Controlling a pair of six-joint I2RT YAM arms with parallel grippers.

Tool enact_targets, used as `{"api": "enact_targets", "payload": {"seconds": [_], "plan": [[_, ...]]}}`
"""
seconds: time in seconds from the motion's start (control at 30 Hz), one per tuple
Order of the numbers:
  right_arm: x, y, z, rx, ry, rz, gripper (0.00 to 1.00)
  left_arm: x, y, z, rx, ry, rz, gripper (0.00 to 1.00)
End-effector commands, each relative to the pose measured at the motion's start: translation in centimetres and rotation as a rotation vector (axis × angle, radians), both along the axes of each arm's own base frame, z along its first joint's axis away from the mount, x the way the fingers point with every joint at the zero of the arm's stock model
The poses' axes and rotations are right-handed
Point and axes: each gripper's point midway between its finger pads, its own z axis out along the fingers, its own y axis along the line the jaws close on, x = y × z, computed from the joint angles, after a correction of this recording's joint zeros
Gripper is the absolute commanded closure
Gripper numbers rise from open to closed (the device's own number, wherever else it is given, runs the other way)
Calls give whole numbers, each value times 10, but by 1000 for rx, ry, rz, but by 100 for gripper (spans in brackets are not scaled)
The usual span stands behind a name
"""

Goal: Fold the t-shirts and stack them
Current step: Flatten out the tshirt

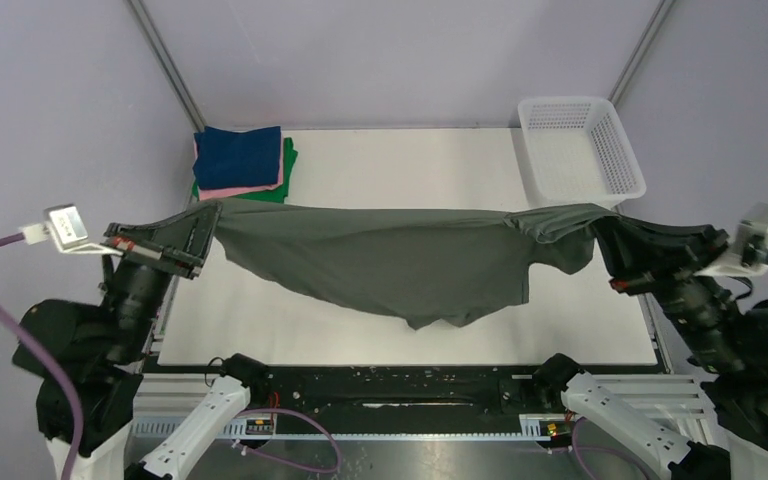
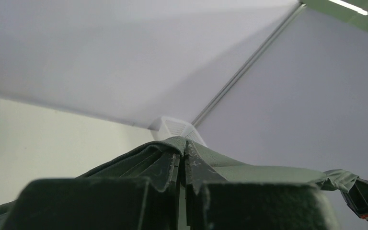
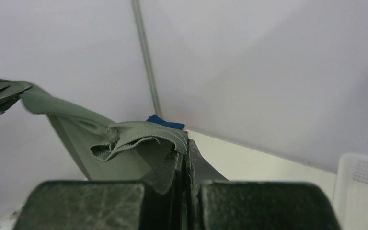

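**Grey-green shirt stretched from 9 to 3 o'clock**

Grey-green cloth spans the scene in the top view: the grey-green t-shirt [image 1: 400,260] hangs in the air above the white surface [image 1: 410,160]. Its long axis runs straight from 9 o'clock to 3 o'clock.

At 9 o'clock the left end effector [image 1: 212,212] has its fingers pressed together on one end of the shirt. The left wrist view shows the fabric [image 2: 249,172] caught in the closed tip [image 2: 183,163].

Up at 10 o'clock a folded pile lies flat on the surface: a navy shirt [image 1: 240,155] on top, a pink shirt [image 1: 230,188] under it, and a green shirt [image 1: 288,170] at the bottom.

The upper edge of the held shirt is pulled nearly taut. Its body sags toward 6 o'clock, lowest a little right of centre. Which end is collar or hem cannot be made out.

At 3 o'clock the cloth bunches into folds where the right end effector [image 1: 600,228] pinches it. The right wrist view shows a rolled seam [image 3: 139,139] clamped at the closed tip [image 3: 184,153].

A white mesh basket [image 1: 580,150] stands at 2 o'clock.
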Motion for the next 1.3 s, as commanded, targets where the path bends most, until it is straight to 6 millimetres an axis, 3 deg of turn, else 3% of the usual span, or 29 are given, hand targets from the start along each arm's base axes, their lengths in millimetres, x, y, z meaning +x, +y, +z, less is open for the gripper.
{"api": "enact_targets", "payload": {"seconds": [0.0,0.17,0.27,0.4,0.5,0.67,0.83,1.07,1.27], "plan": [[-35,5,23,-37,-85,135,100,-38,-1,31,2,-127,-75,100],[-55,2,44,-44,-133,183,100,-59,-2,47,-4,-184,-122,100],[-51,2,49,-55,-135,170,100,-60,-3,49,-9,-190,-129,100],[-23,2,43,-87,-99,73,100,-37,-3,40,-6,-139,-86,100],[13,-3,31,-110,-51,-66,100,1,0,17,-6,-40,2,100],[89,-18,-11,-211,78,-402,100,80,6,-50,37,194,193,100],[162,-18,-81,-365,217,-699,100,160,21,-151,141,452,443,100],[248,17,-191,-457,395,-714,100,242,26,-275,180,740,469,100],[313,39,-252,-508,493,-685,100,308,28,-337,214,885,468,99]]}}
